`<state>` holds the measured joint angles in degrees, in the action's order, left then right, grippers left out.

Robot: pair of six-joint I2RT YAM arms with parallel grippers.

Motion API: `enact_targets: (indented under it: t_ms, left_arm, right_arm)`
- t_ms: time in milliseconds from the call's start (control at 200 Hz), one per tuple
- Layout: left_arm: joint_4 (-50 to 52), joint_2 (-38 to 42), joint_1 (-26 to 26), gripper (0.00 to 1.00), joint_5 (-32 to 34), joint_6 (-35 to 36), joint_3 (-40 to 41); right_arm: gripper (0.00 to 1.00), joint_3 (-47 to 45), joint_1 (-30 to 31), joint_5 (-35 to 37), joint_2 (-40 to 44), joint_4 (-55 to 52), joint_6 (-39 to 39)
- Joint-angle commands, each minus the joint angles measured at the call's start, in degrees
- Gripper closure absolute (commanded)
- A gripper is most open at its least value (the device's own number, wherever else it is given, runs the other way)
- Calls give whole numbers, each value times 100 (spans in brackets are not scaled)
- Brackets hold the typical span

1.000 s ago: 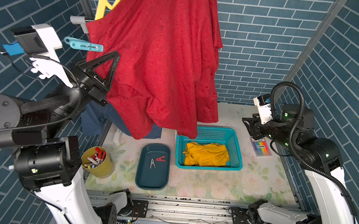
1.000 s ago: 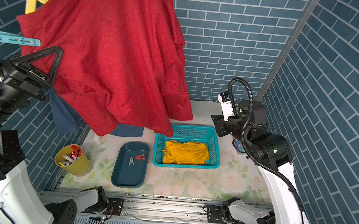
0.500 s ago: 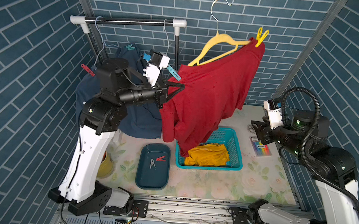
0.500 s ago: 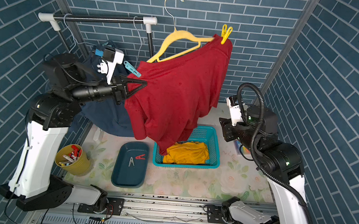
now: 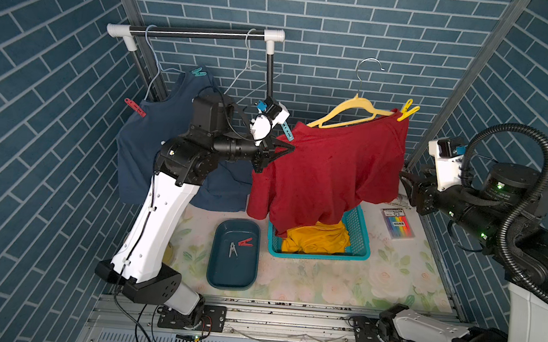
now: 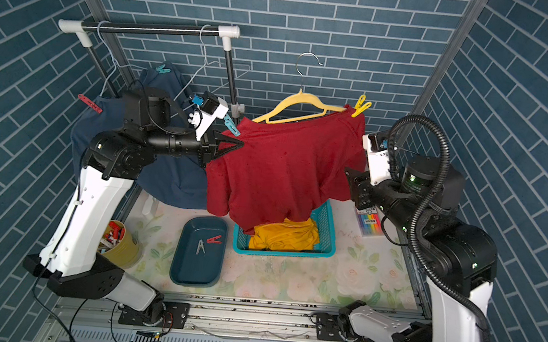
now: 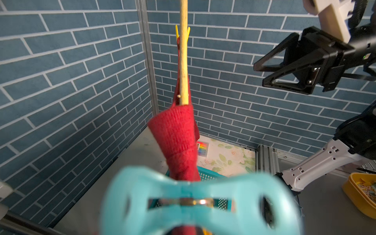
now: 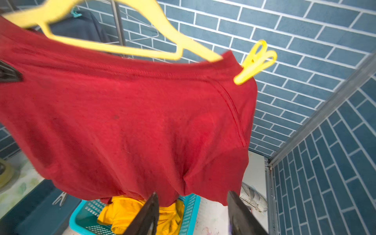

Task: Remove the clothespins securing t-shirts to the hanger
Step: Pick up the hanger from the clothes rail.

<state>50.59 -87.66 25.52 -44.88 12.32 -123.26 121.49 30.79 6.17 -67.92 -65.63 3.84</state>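
My left gripper [image 5: 288, 148] is shut on the left shoulder of the dark red t-shirt [image 5: 326, 176], right under a teal clothespin [image 5: 285, 131] that fills the left wrist view, blurred [image 7: 195, 203]. A yellow clothespin [image 5: 408, 110] pins the shirt's other shoulder to the yellow hanger [image 5: 349, 112], whose hook hangs free. My right gripper [image 8: 193, 205] is open and empty beside the shirt's right side. The slate blue t-shirt [image 5: 152, 154] hangs on the rail with a red clothespin [image 5: 135, 107] and a teal one [image 5: 199, 71]. The orange-yellow t-shirt [image 5: 317, 240] lies in the basket.
A dark teal tray [image 5: 233, 276] holds a red and a grey clothespin. The teal basket [image 5: 360, 233] stands to its right, with a marker pack [image 5: 398, 223] beyond. A yellow cup [image 6: 120, 246] sits behind the left arm. The rail [image 5: 196, 33] carries an empty wire hanger [image 5: 247, 71].
The left arm has carried the red t-shirt and hanger down and away from the top camera, uncovering the rail. The right gripper has opened a little wider.
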Motion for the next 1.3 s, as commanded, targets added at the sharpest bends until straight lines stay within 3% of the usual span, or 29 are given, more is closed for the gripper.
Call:
enact_targets:
  t_ms: [0, 175, 470, 970, 1055, 1190, 1290]
  left_arm:
    - [-207, 96, 46, 100, -299, 381, 67]
    - [-496, 188, 50, 100, -310, 368, 541]
    - [-686, 206, 58, 100, -544, 378, 891]
    - [-1092, 624, 286, 100, -594, 74, 1634]
    - [-1191, 688, 315, 100, -584, 18, 1743]
    - [-1100, 705, 381, 100, -492, -11, 1824]
    - [-994, 782, 419, 100, -331, 107, 1946]
  right_arm:
    - [42, 425, -12, -657, -383, -83, -171]
    - [36, 900, -11, -987, -823, 212, -322]
    - [36, 1501, -12, -1285, -1500, 535, -410]
    - [40, 1694, -11, -1618, -2182, 1230, -742]
    - [49, 1697, -12, -1655, -2257, 1193, -755]
    - [85, 1702, -11, -1730, -2315, 1145, -564]
    - [100, 1621, -11, -1710, -2296, 1165, -341]
